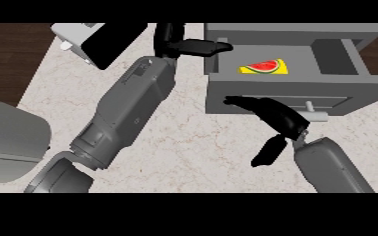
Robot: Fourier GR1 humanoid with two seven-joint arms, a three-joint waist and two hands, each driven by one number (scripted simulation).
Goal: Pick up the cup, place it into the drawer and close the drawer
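While the grey drawer unit [284,87] sits on the pale marbled counter [184,135], its open drawer holds the yellow cup with a red watermelon slice [264,67], and the drawer's inside shows a darker grey at its right end [336,57]. A small light handle [314,114] sticks out from the unit's front face.

The right hand [277,117] lies against the front of the unit, its fingers stretched long and straight toward the left along the front face, the thumb hanging down apart from them; it pinches nothing.

The left hand [188,46] reaches up past the unit's left corner, fingers extended rightward and touching the top edge there, holding nothing visible.

At upper left a white appliance with a dark panel [103,42] rests near the counter's edge.
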